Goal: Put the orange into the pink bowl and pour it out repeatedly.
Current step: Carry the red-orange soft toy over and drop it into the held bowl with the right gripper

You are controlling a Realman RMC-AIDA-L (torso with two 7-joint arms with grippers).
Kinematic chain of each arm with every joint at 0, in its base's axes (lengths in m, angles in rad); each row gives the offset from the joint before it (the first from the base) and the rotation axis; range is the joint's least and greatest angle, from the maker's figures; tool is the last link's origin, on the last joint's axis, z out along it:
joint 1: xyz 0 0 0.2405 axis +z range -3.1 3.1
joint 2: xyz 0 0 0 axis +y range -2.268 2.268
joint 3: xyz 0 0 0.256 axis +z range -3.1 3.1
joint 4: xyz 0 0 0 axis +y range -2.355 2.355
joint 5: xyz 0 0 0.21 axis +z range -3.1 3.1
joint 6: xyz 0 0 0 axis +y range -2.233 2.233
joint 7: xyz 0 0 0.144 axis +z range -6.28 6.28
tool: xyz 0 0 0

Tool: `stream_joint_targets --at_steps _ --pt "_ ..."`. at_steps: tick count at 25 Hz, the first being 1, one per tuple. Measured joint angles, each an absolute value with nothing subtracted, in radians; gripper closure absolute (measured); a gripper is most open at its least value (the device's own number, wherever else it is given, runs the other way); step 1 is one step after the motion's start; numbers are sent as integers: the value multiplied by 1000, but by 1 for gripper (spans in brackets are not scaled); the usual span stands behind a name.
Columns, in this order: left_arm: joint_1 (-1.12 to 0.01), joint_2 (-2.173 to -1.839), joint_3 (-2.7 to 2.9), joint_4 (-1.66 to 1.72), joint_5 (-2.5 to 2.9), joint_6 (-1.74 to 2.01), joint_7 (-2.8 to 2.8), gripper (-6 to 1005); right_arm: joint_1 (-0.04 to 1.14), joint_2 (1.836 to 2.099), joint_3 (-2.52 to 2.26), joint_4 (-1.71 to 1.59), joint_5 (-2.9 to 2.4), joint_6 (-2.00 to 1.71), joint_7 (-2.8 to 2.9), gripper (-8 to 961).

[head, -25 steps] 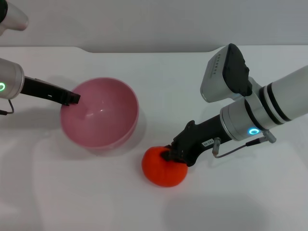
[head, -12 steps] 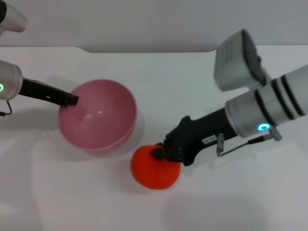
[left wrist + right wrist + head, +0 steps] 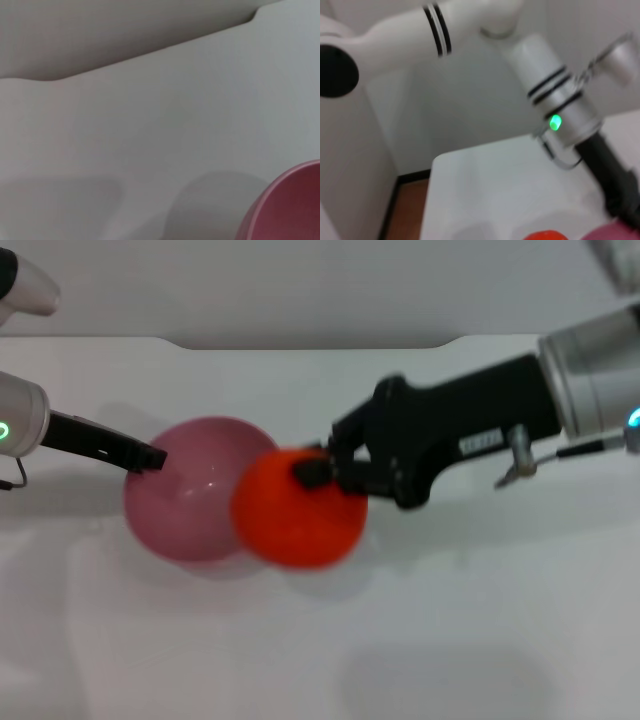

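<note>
Now | right tool (image 3: 322,468) grasping orange (image 3: 298,508), lifted beside pink bowl (image 3: 185,505) | left tool (image 3: 150,454) clenched on its rim

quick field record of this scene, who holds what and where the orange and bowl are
right gripper: shut on the orange, lifted off the table
orange: in the air, overlapping the bowl's near-right rim in the head view, not yet inside
pink bowl: on the table, looks empty
left gripper: at the bowl's left rim, gripping it
table: white
</note>
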State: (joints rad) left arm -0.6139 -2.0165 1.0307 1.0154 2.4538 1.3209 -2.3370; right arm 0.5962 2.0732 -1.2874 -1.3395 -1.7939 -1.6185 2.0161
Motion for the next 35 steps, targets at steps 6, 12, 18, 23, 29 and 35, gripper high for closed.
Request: stream_joint_targets --at_steps 6,12,18,23,29,35 --pt "-615 -2029 1046 1016 2451 1334 -2336 811 607 2073 -1270 -1318 -1795 -1528 1956 902" --pt "-624 -2052 1074 1025 2397 1356 -2314 810 614 2074 -1306 -1243 -1800 -1429 1929 900" --pt "-635 -2055 1150 1027 2320 1359 -2304 809 626 2073 -1362 -1157 -1803 -1329 1892 897" --pt "-649 -2054 1158 1022 2315 1357 -2303 808 653 2072 -1392 -1107 -1808 -1304 1888 895" --pt "-653 -2051 1154 1020 2324 1350 -2303 807 634 2076 -1400 -1130 -1809 -1282 1889 873" --pt "-651 -2045 1142 1005 2361 1323 -2310 806 619 2079 -1402 -1141 -1803 -1260 1887 755"
